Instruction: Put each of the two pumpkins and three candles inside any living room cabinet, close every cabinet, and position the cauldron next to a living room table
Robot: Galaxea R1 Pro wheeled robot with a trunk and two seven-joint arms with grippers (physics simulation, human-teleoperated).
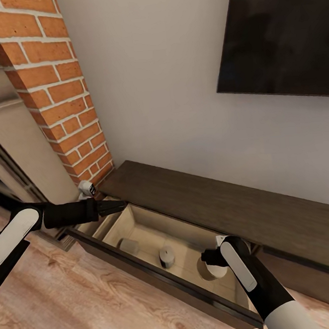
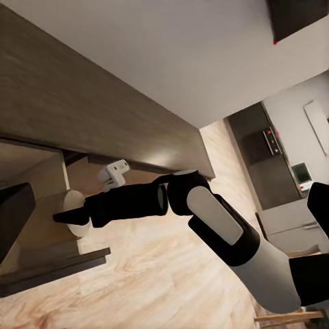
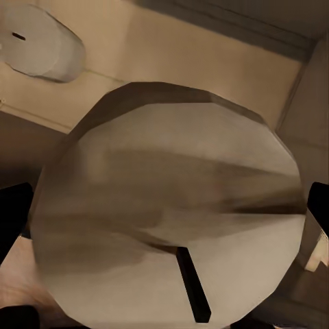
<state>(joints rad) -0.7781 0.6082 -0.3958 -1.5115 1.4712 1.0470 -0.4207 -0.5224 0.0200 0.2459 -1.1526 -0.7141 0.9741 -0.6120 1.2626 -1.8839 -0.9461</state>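
The candle in the right claw sits between the two dark fingers, which press on its two sides, so this claw is gripping it. It hangs over the right part of the open drawer of the cabinet, above the drawer floor. A second candle stands on the drawer floor just to the left, and a third one lies further left, close to the drawer's near wall.

The left claw is at the far left corner of the drawer. Whether it is open or closed I cannot tell, and nothing is seen in it.

I think the main risk is the release. If the candle drops from this height, it may tip over and roll, or knock the standing candle beside it. The right forearm is close to the near front of the drawer, so pulling back carelessly could bump it. The drawer also needs closing afterwards, and an arm left inside would block that.

No brand, label or writing can be read. The dark screen on the wall is blank.
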